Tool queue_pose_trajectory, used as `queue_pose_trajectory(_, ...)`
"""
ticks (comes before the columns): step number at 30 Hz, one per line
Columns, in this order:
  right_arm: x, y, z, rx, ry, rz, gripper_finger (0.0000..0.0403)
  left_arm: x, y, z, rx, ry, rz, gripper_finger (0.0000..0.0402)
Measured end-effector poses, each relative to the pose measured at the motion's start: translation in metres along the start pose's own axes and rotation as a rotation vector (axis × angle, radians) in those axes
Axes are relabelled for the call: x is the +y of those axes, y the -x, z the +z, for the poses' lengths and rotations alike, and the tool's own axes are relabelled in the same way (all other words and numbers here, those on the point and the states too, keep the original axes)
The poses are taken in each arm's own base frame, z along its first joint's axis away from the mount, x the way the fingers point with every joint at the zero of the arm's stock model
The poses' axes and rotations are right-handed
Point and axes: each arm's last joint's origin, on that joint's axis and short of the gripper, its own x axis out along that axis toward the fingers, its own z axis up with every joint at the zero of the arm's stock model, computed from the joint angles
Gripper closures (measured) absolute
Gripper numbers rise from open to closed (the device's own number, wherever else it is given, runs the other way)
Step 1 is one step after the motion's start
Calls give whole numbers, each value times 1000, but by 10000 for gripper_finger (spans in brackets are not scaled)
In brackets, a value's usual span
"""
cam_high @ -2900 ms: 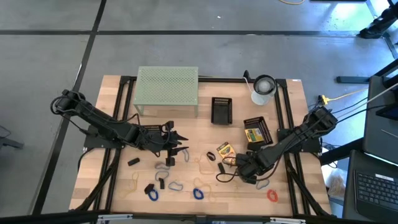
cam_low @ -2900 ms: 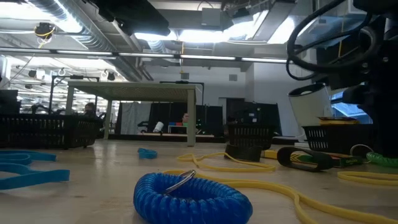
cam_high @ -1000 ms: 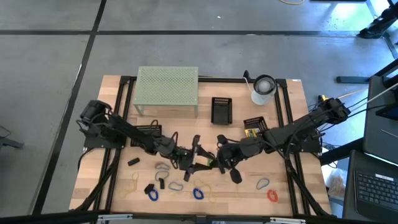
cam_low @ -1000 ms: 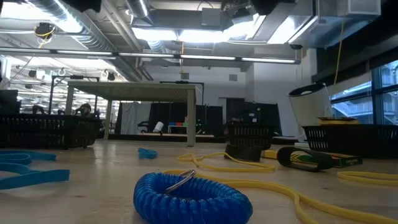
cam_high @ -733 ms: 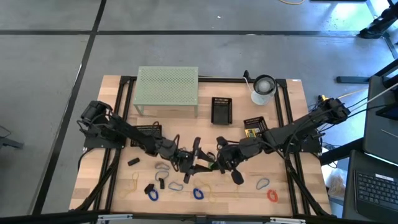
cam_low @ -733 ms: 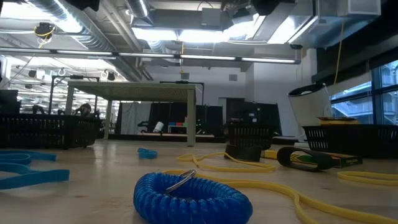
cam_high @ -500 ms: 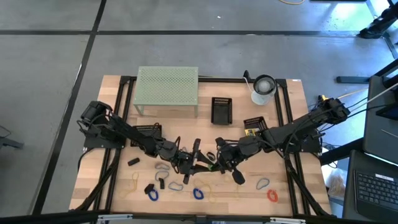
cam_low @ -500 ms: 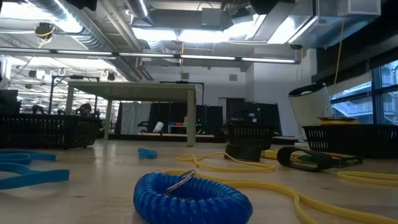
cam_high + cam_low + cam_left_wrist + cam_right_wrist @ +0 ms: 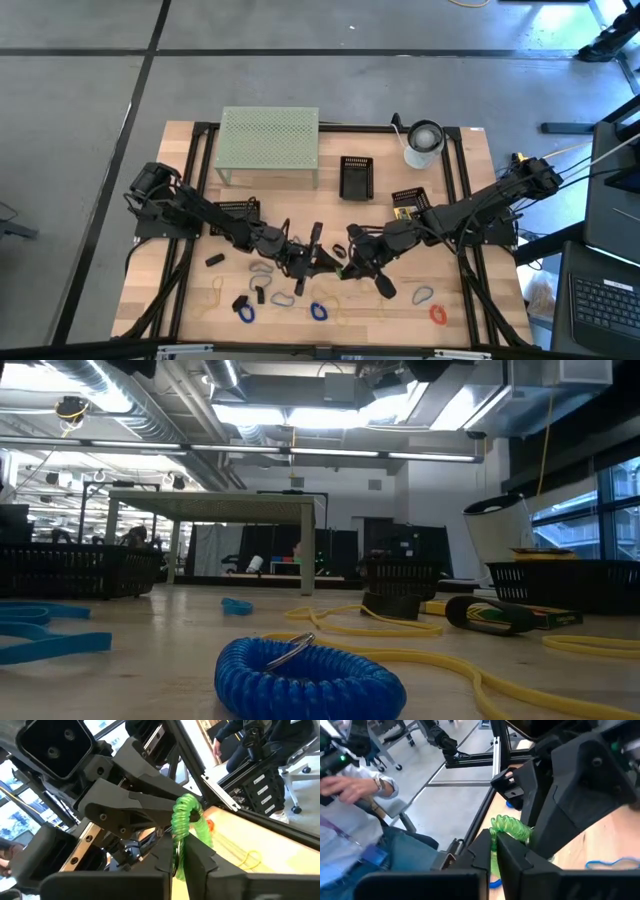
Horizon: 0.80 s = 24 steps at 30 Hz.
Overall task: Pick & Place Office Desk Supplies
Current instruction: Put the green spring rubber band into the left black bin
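Above the middle of the counter (image 9: 180,150) the two arms meet tip to tip. The left gripper (image 9: 325,259) and the right gripper (image 9: 347,266) face each other with a green loop clip (image 9: 340,267) between them, off the counter surface.

In the left wrist view the green loop clip (image 9: 187,827) sits in the narrow slot between that arm's own two dark fingers (image 9: 202,862), which are drawn together and pinch its lower end; its coiled upper end stands above the fingertips and lies against the other arm's fingers. In the right wrist view the same clip (image 9: 509,829) rises out of the thin gap between the right arm's fingers (image 9: 515,859), which are also closed on it, with the left arm's fingers just beyond its coiled end. Both pairs of fingers are clamped on the one clip.

Below the grippers on the counter lie the other loop clips: blue ones (image 9: 319,311), grey ones (image 9: 283,299) and, toward the right edge, a red one (image 9: 437,314) and another blue one (image 9: 423,295). A crayon box (image 9: 408,214) rests in a black tray by the right arm.

In the low view a blue coiled clip (image 9: 308,670) lies close in the foreground; neither gripper shows there.
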Motion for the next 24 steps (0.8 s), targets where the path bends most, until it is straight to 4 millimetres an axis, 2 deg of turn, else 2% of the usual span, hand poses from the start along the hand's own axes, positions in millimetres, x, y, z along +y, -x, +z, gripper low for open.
queue_pose_trajectory(7,-6,5,3,2,-124,-23,297,5,3,-1,99,119,124,385)
queue_pose_trajectory(13,-14,31,6,68,-164,-94,230,13,18,2,264,269,199,385)
queue_pose_trajectory(18,-17,56,3,153,-183,-205,212,21,50,6,504,404,267,385)
queue_pose_trajectory(24,-21,69,-8,245,-202,-387,219,32,103,6,787,603,325,385)
